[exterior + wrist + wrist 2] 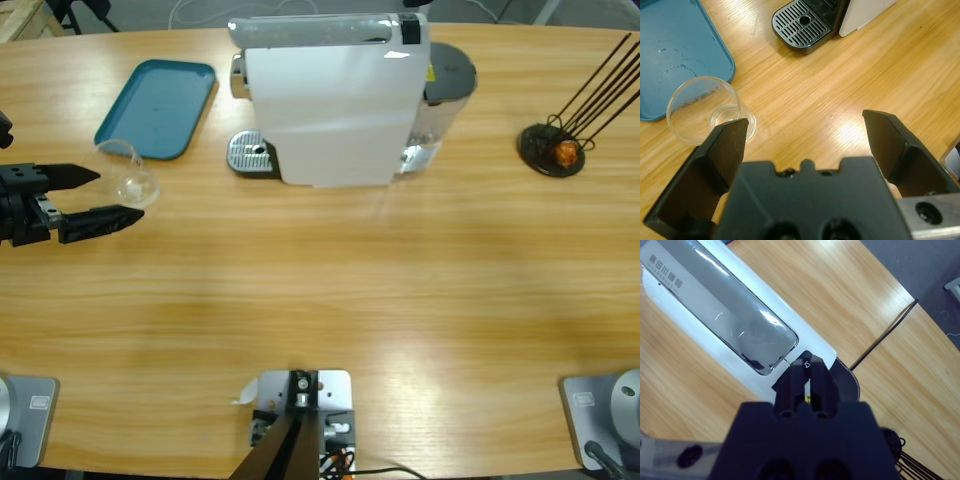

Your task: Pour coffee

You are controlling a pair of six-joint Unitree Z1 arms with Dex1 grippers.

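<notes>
A small clear glass tumbler [137, 183] stands on the table by the blue tray's near corner. It looks empty, and no coffee shows in any view. My left gripper [112, 196] comes in from the left edge, open, its tips just short of the glass. In the left wrist view the glass [702, 110] sits ahead of the left jaw and partly behind it, off the centre line of the left gripper [805, 135]. My right gripper [810, 371] is shut on nothing, hovering over the top of the white coffee machine [735, 325].
The white coffee machine [335, 100] stands at the back centre, its grey drip tray [250, 155] facing left. A blue tray [158, 107] lies at the back left. A black wire capsule holder [553, 150] with an orange object stands at the right.
</notes>
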